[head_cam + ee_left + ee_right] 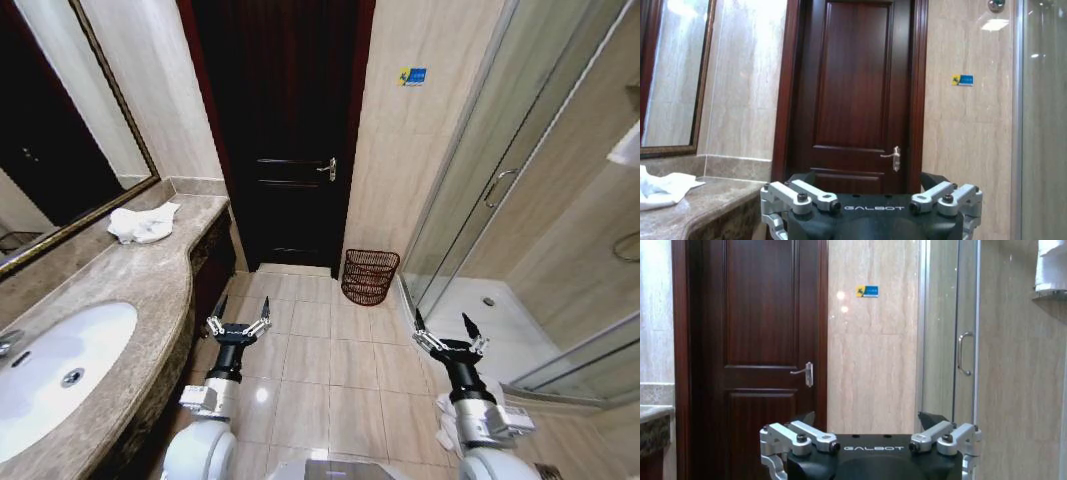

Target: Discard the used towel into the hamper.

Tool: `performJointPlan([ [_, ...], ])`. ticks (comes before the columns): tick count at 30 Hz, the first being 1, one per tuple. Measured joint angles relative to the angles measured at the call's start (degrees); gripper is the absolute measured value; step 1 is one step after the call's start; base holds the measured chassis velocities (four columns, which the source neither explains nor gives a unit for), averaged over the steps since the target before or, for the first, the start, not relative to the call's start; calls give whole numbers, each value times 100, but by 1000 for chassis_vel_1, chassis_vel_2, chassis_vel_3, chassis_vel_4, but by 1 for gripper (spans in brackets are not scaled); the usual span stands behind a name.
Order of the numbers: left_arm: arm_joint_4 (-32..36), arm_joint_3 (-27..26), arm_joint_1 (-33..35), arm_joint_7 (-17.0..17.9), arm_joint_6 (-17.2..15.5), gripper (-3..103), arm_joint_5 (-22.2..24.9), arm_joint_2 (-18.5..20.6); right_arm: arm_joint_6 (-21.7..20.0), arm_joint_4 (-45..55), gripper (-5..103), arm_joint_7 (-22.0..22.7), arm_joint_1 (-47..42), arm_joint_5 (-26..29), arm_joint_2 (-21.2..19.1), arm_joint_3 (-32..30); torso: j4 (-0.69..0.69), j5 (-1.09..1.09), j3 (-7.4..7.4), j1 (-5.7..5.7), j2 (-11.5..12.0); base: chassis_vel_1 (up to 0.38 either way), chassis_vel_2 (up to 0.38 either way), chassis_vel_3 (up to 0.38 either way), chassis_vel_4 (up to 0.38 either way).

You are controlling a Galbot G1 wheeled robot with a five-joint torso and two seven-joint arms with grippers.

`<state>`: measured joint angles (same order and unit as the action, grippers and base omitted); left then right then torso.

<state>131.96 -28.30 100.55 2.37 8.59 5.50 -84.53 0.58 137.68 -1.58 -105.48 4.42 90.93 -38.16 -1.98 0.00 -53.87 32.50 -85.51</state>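
A crumpled white towel (141,223) lies on the marble counter (150,285) at its far end, by the mirror; the left wrist view catches the towel (663,190) at its edge. The dark red-brown wicker hamper (369,276) stands on the tiled floor against the wall, between the door and the shower. My left gripper (239,318) is held open over the floor beside the counter, well short of the towel. My right gripper (446,331) hangs open over the floor near the shower, nothing between its fingers.
A dark wooden door (290,130) is closed straight ahead. A glass shower enclosure (520,200) fills the right side. A white sink (55,365) is set in the counter's near part, under a framed mirror (50,130). Tiled floor (330,350) lies open between the arms.
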Motion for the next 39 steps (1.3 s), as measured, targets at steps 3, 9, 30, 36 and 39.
performJointPlan([
  [3,0,0,0,0,0,100,0,0,0,0,100,0,0,0,0,0,0,0,0,0,0,0,0,0,0],
  [9,0,0,0,0,0,100,0,0,0,0,100,0,0,0,0,0,0,0,0,0,0,0,0,0,0],
  [30,448,-1264,97,466,-905,100,642,260,-117,-686,100,140,1139,-127,-255,-257,0,0,0,0,0,0,0,0,0],
  [36,717,-1433,142,311,-1056,100,950,351,-509,-526,100,-107,1343,397,-444,-588,1,0,0,1,0,0,0,0,0],
  [39,622,-1247,47,232,-1161,100,1034,571,-580,-355,100,-196,1164,446,-392,-592,0,0,0,-1,0,0,0,0,0],
])
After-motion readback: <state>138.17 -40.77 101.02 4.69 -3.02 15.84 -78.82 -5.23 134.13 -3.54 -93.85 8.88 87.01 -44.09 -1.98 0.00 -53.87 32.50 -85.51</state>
